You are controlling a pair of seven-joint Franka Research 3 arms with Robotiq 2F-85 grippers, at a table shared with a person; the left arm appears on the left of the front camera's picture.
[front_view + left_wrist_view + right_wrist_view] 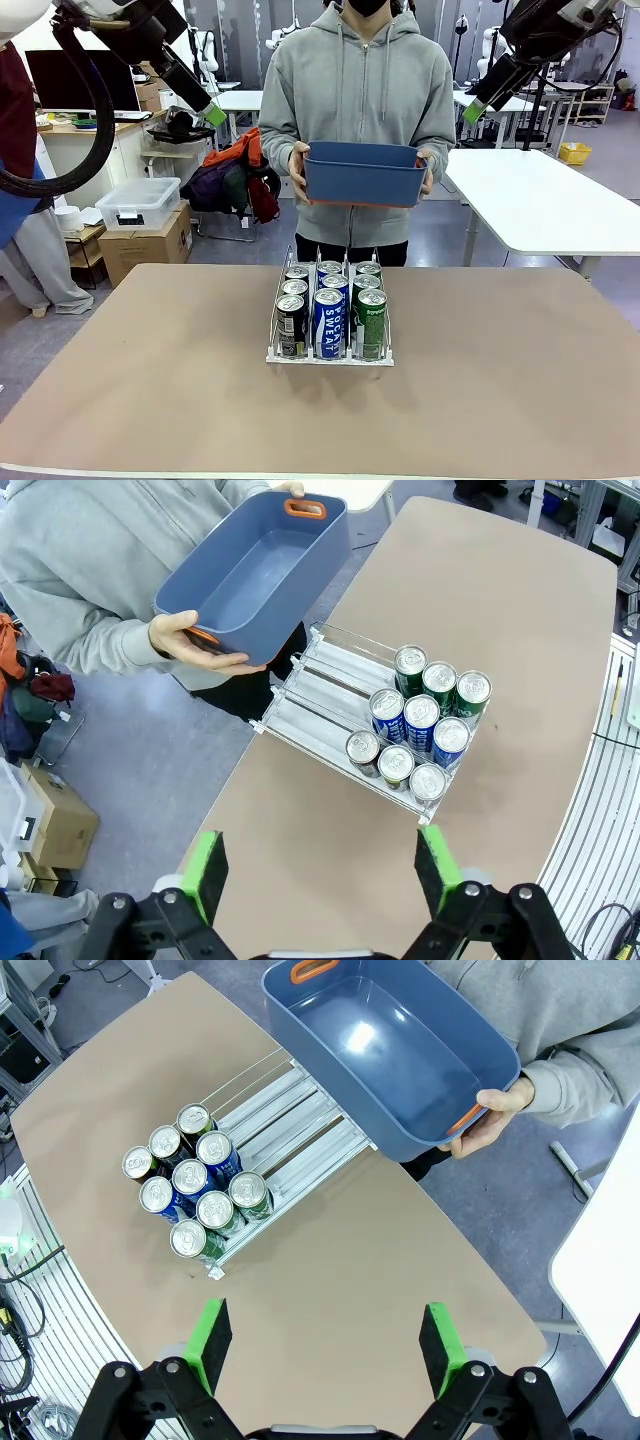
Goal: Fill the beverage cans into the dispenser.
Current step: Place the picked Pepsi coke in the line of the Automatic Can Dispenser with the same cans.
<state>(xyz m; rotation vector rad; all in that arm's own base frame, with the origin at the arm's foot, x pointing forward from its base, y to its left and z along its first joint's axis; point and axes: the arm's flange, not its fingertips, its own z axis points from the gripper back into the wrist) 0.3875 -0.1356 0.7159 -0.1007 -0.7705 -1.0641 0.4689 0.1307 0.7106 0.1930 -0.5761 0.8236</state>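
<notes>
Ahead of the open jaws, the rack (330,695) is white wire on a white base. Its cans (329,322) have silver tops: the dark lane (292,325) is black, the middle lane blue and white, the third lane (371,322) green. Beyond it, the bin (361,175) is blue with orange handles (305,508). The sleeves (283,110) are grey. The table (500,380) is tan. The pads (208,870) are green on black fingers.

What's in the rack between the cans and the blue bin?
Nothing: the dispenser lanes are bare from the cans up toward the blue bin, seen from both wrist cameras.
</notes>
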